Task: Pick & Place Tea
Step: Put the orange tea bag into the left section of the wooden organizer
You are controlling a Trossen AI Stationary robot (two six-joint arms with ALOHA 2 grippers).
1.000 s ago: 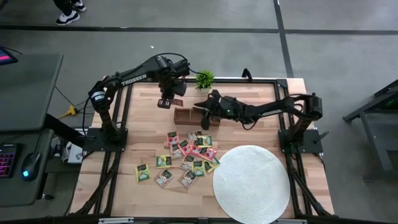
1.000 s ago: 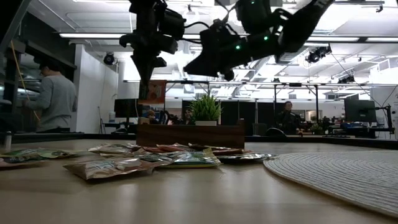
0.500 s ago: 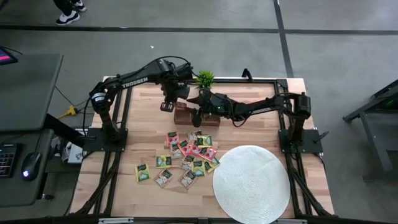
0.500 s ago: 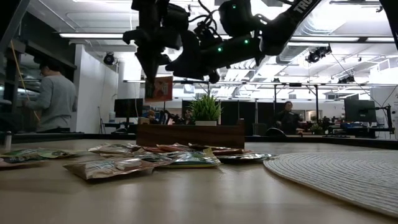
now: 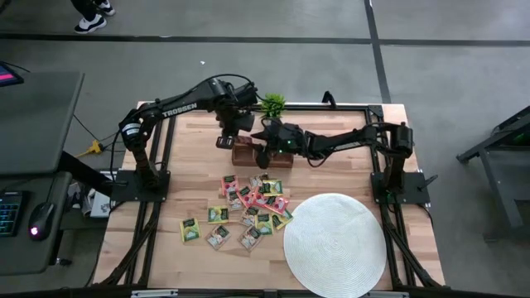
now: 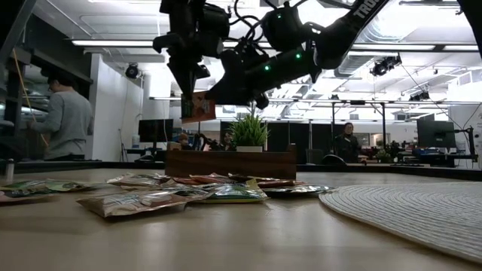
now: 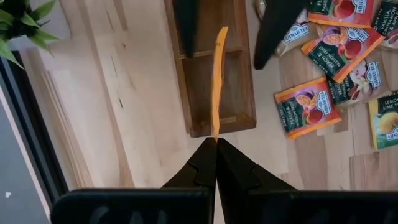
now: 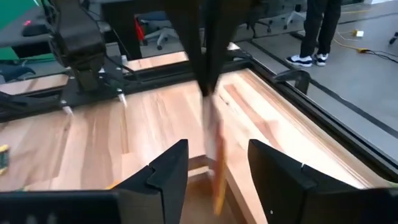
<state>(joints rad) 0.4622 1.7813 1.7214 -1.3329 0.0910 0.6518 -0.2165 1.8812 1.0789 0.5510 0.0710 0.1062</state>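
Nearest the front edge, at 5 o'clock on the table (image 5: 190,178): a round white mat (image 5: 335,244). Just beside it at 9 o'clock, the loose packets (image 5: 248,207), a flat scatter of pink-red, yellow and green squares, untouched.

Farther back, toward 12 o'clock from that scatter: a long wooden box (image 7: 224,129) lying 9-to-3, split into compartments.

Straight above the 9 o'clock end of the box: the left gripper (image 7: 216,142), pinched tight on the top edge of one orange-pink packet (image 7: 216,81). Hanging upright, flat face toward 6 o'clock, so its width runs 9-to-3, in line with the box's length. From the wrist, seen as a thin edge over the end compartment; lower edge clear of the wood in the low view, not yet inside.

At 3 o'clock from it, reaching in low over the box: the right gripper (image 8: 214,168), partly open and closing, holding nothing, one finger on each side of the hanging packet.

Likely call: a handover, the right gripper closing on the packet before the left lets go; main worry a brush against those open fingers or the divider.

Beyond, at 12 o'clock: a small potted plant (image 5: 272,104).
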